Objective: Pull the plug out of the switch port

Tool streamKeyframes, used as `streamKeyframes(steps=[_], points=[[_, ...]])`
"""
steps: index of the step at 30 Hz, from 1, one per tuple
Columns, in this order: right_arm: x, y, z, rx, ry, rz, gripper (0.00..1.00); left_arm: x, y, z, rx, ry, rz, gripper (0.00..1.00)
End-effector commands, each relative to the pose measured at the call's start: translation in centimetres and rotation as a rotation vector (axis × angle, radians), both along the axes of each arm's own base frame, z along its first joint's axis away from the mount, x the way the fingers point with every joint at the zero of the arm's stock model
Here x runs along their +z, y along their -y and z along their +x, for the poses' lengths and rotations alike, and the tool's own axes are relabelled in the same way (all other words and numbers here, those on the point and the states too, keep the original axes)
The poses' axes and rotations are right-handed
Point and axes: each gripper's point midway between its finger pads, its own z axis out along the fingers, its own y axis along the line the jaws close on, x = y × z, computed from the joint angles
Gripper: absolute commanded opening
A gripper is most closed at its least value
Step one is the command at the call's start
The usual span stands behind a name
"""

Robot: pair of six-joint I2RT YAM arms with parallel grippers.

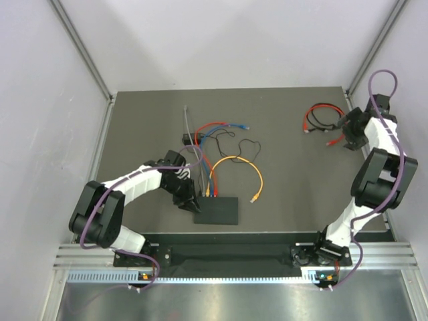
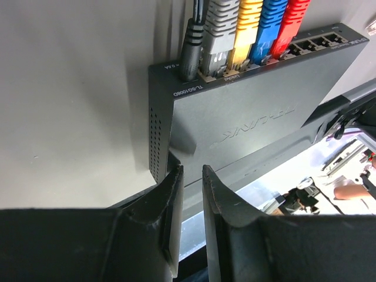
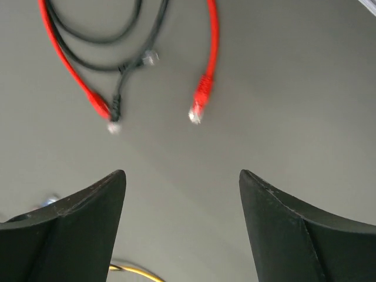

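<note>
The switch (image 1: 219,210) is a flat black box near the table's front edge. In the left wrist view the switch (image 2: 252,111) has a black power plug (image 2: 191,41) and grey (image 2: 220,29), yellow (image 2: 247,26), blue (image 2: 271,23) and red (image 2: 291,20) plugs seated in its row of ports. My left gripper (image 2: 191,170) is closed narrowly on the switch's near left corner, and the same left gripper (image 1: 194,205) reaches in from the left. My right gripper (image 1: 346,139) hovers at the far right. In its wrist view the right gripper (image 3: 182,176) is wide open with nothing between its fingers.
A loose red cable (image 3: 202,91) and a black cable (image 3: 94,38) lie on the table under the right gripper. Behind the switch, a yellow cable (image 1: 235,160) loops round, with red, blue and black cables (image 1: 221,130) tangled further back. The table's front rail (image 1: 234,254) runs just in front of the switch.
</note>
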Motion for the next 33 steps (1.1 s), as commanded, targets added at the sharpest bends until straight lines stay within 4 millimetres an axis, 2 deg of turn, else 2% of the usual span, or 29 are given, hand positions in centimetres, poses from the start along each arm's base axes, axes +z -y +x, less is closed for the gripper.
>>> streamKeyframes(steps=[1, 2, 3, 4, 5, 6, 7, 8, 9, 10, 11, 12, 13, 15, 16, 17, 18, 20, 22, 23, 25, 31, 33], points=[[4.0, -3.3, -2.3, 0.158, -0.012, -0.177, 0.77, 1.5, 0.6, 1.8, 0.010, 0.073, -0.024, 0.25], [4.8, -5.0, -2.2, 0.223, 0.017, -0.206, 0.77, 1.7, 0.5, 1.9, 0.014, 0.080, -0.022, 0.25], [5.1, -7.4, -2.0, 0.303, 0.049, -0.197, 0.76, 1.9, 0.6, 1.9, 0.016, 0.087, -0.027, 0.25], [5.3, -12.2, -1.8, 0.435, 0.080, -0.195, 0.75, 2.0, 0.6, 1.9, 0.018, 0.090, -0.025, 0.25], [5.2, -14.8, -2.5, 0.519, 0.098, -0.202, 0.73, 2.2, 0.6, 2.0, 0.020, 0.095, -0.026, 0.25], [5.5, -18.5, -2.5, 0.625, 0.154, -0.174, 0.72, 2.1, 0.5, 2.0, 0.026, 0.092, -0.023, 0.25], [5.5, -23.3, -3.5, 0.749, 0.187, -0.141, 0.70, 2.1, 0.5, 1.9, 0.029, 0.088, -0.022, 0.25], [4.4, -25.7, -4.8, 0.811, 0.183, -0.099, 0.67, 2.1, 0.5, 1.9, 0.030, 0.086, -0.020, 0.25], [5.1, -30.2, -5.9, 0.930, 0.257, -0.019, 0.61, 1.9, 0.4, 1.7, 0.037, 0.077, -0.018, 0.25], [5.0, -32.3, -6.9, 0.978, 0.271, 0.044, 0.57, 1.9, 0.4, 1.6, 0.041, 0.076, -0.019, 0.25], [3.9, -34.3, -8.7, 1.046, 0.255, 0.126, 0.49, 1.8, 0.5, 1.7, 0.048, 0.073, -0.022, 0.25], [3.7, -35.7, -9.4, 1.086, 0.267, 0.162, 0.45, 1.7, 0.5, 1.5, 0.048, 0.068, -0.023, 0.25], [3.6, -38.1, -10.5, 1.152, 0.292, 0.188, 0.43, 1.5, 0.5, 1.3, 0.049, 0.061, -0.028, 0.25], [2.2, -40.2, -12.2, 1.223, 0.268, 0.236, 0.39, 1.3, 0.7, 1.4, 0.059, 0.050, -0.031, 0.24], [2.0, -41.9, -13.3, 1.272, 0.277, 0.260, 0.39, 1.3, 0.7, 1.4, 0.062, 0.045, -0.036, 0.24], [0.9, -42.7, -13.8, 1.297, 0.252, 0.282, 0.40, 1.2, 0.8, 1.4, 0.066, 0.040, -0.038, 0.24], [0.7, -43.9, -14.9, 1.341, 0.243, 0.320, 0.41, 1.1, 0.8, 1.4, 0.066, 0.040, -0.036, 0.25], [-0.5, -45.1, -15.5, 1.377, 0.228, 0.371, 0.46, 1.0, 0.8, 1.4, 0.069, 0.035, -0.034, 0.24], [-0.8, -46.3, -15.9, 1.402, 0.225, 0.431, 0.48, 0.8, 0.9, 1.4, 0.069, 0.029, -0.034, 0.25], [-1.8, -46.8, -16.5, 1.422, 0.190, 0.481, 0.48, 0.7, 0.9, 1.4, 0.070, 0.025, -0.035, 0.24], [-2.4, -47.4, -16.9, 1.427, 0.169, 0.522, 0.49, 0.5, 0.9, 1.4, 0.073, 0.017, -0.032, 0.24], [-6.9, -47.6, -18.1, 1.477, 0.072, 0.530, 0.50, -0.1, 1.0, 1.6, 0.073, -0.010, -0.023, 0.24], [-7.2, -48.1, -18.2, 1.494, 0.088, 0.545, 0.50, -0.1, 1.1, 1.8, 0.074, -0.009, -0.022, 0.24]])
